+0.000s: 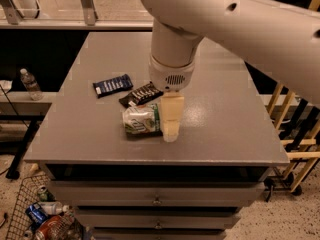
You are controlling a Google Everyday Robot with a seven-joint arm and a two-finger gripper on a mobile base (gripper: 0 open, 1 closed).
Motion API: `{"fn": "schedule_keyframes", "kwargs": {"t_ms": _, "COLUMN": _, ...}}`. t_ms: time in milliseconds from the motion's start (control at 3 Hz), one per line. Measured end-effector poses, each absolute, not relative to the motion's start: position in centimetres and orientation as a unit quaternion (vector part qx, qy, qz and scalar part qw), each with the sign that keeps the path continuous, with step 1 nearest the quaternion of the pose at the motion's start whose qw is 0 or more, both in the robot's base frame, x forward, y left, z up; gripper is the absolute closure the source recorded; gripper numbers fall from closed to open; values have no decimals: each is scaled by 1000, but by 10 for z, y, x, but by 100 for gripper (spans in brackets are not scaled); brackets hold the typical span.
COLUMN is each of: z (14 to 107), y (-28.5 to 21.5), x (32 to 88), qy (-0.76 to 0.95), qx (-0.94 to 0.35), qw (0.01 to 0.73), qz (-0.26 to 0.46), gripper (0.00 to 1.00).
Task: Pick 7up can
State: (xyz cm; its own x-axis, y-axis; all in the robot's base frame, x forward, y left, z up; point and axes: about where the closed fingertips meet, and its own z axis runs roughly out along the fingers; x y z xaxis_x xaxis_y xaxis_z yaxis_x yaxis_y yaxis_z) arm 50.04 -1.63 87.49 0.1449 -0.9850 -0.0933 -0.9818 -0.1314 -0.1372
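Note:
The 7up can [140,119], white and green and somewhat crumpled, lies on its side near the front of the grey table [225,124]. My gripper [170,133] hangs down from the big white arm [172,59] and its pale tip sits at the can's right end, overlapping it in the camera view. I cannot tell whether it touches the can, but it does not grip it. The can's right end is hidden behind the gripper.
A flat dark blue wrapper [113,85] and a flat black snack bar [141,94] lie just behind the can. A water bottle [31,84] stands on a shelf at left. A wire basket of trash [45,224] is on the floor. A wooden frame [295,129] stands at right.

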Motion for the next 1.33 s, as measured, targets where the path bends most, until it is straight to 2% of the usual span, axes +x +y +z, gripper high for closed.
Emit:
{"fn": "schedule_keyframes", "kwargs": {"t_ms": 333, "z": 855, "y": -4, "x": 505, "qy": 642, "qx": -764, "qw": 64, "qz": -4, "gripper": 0}}
{"fn": "schedule_keyframes", "kwargs": {"t_ms": 667, "z": 839, "y": 1, "x": 509, "qy": 636, "qx": -770, "qw": 50, "qz": 6, "gripper": 15}}
{"fn": "schedule_keyframes", "kwargs": {"t_ms": 1333, "z": 830, "y": 0, "x": 512, "qy": 630, "qx": -775, "qw": 42, "qz": 29, "gripper": 62}}
